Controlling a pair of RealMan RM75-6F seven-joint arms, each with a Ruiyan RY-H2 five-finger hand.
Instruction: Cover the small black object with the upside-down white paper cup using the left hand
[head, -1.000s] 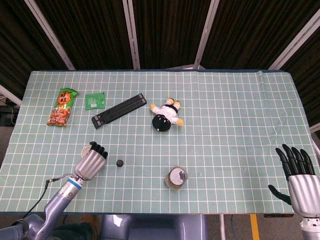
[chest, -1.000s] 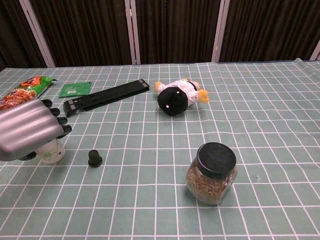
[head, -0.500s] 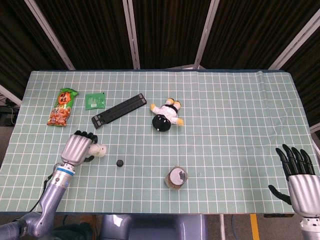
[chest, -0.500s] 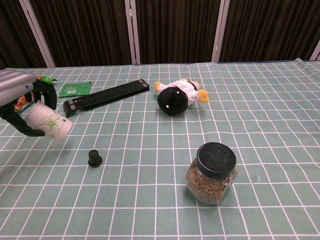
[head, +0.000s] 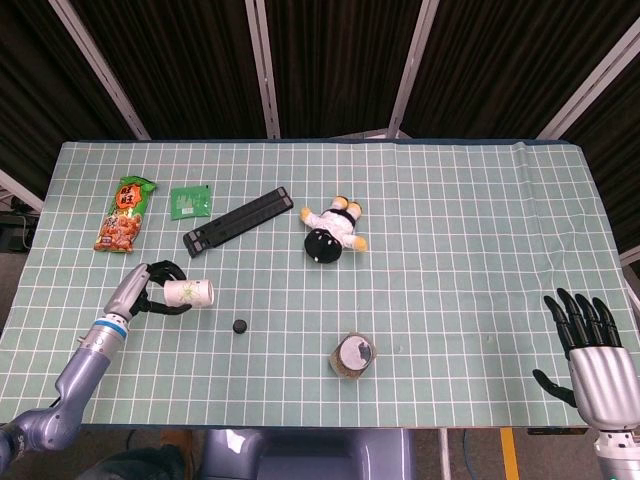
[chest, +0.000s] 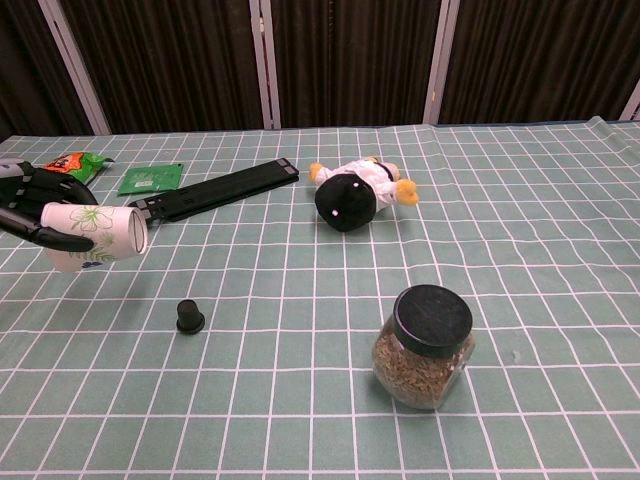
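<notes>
Chest view, left robot hand (chest: 30, 205) holding paper cup (chest: 95, 236)

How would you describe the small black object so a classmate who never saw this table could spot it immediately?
Start at the green checked tablecloth and go to its near left part, where the left hand holds a white paper cup on its side. Just right of and nearer than the cup stands the small black object, a stubby knob, far smaller than the black-lidded jar to its right.
</notes>
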